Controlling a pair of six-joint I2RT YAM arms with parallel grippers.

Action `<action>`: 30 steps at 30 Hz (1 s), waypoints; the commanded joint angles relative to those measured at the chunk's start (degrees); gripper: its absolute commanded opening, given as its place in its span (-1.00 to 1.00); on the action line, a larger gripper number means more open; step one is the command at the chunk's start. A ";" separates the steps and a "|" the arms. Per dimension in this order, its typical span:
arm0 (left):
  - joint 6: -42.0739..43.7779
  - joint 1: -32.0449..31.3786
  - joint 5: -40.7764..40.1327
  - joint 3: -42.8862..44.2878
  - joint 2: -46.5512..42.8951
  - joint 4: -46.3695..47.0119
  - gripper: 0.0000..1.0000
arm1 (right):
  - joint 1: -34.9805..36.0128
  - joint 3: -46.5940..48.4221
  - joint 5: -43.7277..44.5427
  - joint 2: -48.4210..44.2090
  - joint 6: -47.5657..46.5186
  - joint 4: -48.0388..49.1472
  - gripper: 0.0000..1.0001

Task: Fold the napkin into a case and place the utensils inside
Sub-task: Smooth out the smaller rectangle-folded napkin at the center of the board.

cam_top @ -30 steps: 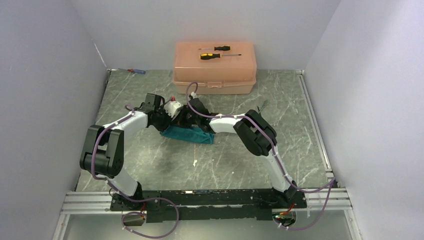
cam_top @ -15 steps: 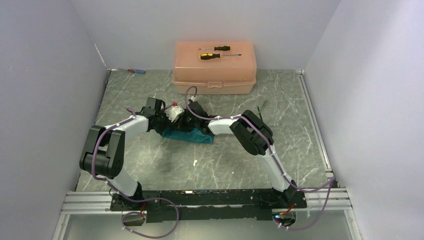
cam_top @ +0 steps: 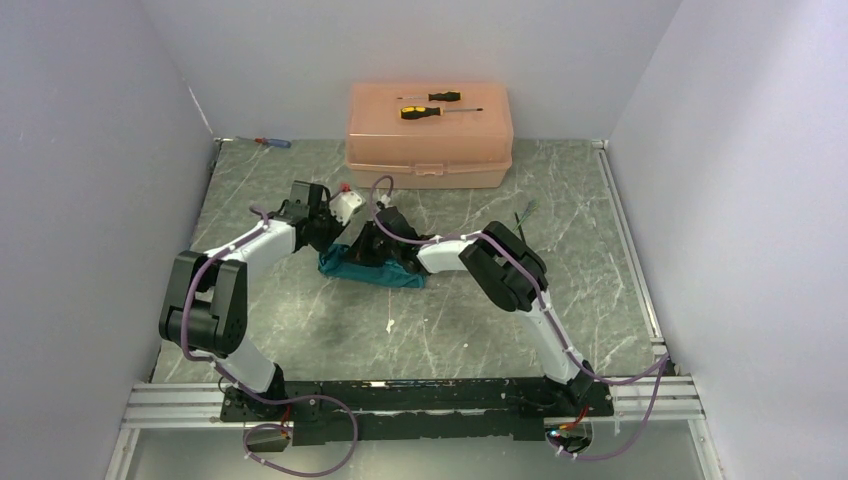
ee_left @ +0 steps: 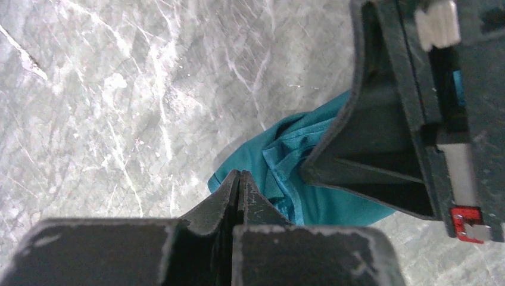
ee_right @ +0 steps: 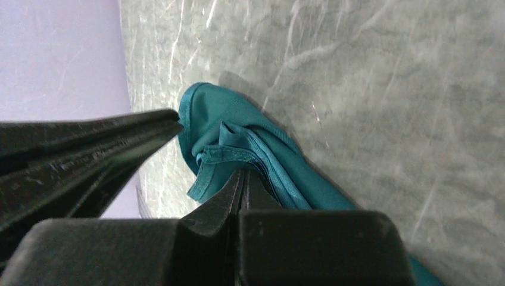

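The teal napkin [cam_top: 388, 274] lies bunched in a long narrow heap on the marble table, its folded layers and a loose hem showing in the right wrist view [ee_right: 238, 140]. My right gripper [ee_right: 243, 174] is shut, its tips against the underside of those folds; no cloth shows between the jaws. At the napkin's left end [ee_left: 286, 158] my left gripper [ee_left: 238, 174] is also shut, tips just over the cloth's edge with nothing seen between them. From above, both grippers [cam_top: 336, 240] [cam_top: 368, 252] meet over the heap. A thin dark utensil with a greenish end [cam_top: 524, 212] lies to the right.
A peach plastic box [cam_top: 430, 150] stands at the back with two yellow-and-black screwdrivers [cam_top: 440, 110] on its lid. A small red-and-blue screwdriver [cam_top: 272, 142] lies at the back left corner. A white scrap [cam_top: 388, 325] sits nearer the bases. Walls close in the left, right and back.
My left wrist has tipped up and back from the heap while its jaws shut the last bit. The right gripper has sunk slightly onto the napkin, whose left end now shows more.
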 commanded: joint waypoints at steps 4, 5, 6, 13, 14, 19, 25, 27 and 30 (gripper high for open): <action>1.11 -0.21 4.81 1.91 0.17 -5.93 -0.95 | 0.72 -5.28 1.46 -2.66 -3.37 -3.97 -1.00; 1.66 -0.25 4.67 1.33 -0.01 -6.31 -0.88 | 0.66 -5.26 1.39 -2.50 -3.31 -3.69 -1.00; 2.17 -0.38 4.31 0.74 -0.19 -6.26 -0.78 | 0.72 -5.27 1.23 -2.30 -3.12 -3.33 -1.00; 3.43 -0.74 1.16 -2.04 0.85 -2.28 -0.46 | 0.72 -5.66 0.92 -1.79 -2.81 -2.11 -1.00; 3.56 -0.89 1.16 -1.98 1.09 -2.09 -0.45 | 0.70 -5.62 0.83 -1.76 -2.85 -2.08 -1.00; 4.91 -2.29 -1.30 -2.14 2.52 -0.73 -0.44 | 0.81 -5.41 0.60 -1.56 -2.90 -2.04 -1.00; 5.69 -3.16 -2.54 -3.22 4.37 0.99 -0.51 | 0.77 -5.31 0.31 -1.47 -3.13 -2.29 -1.00; 5.94 -3.20 -3.07 -3.26 4.41 1.50 -0.88 | 0.81 -5.22 0.16 -1.47 -3.13 -2.29 -1.00; 4.66 -3.09 -3.81 -2.32 3.83 1.46 -0.95 | 0.81 -4.78 0.11 -1.23 -3.30 -2.53 -1.00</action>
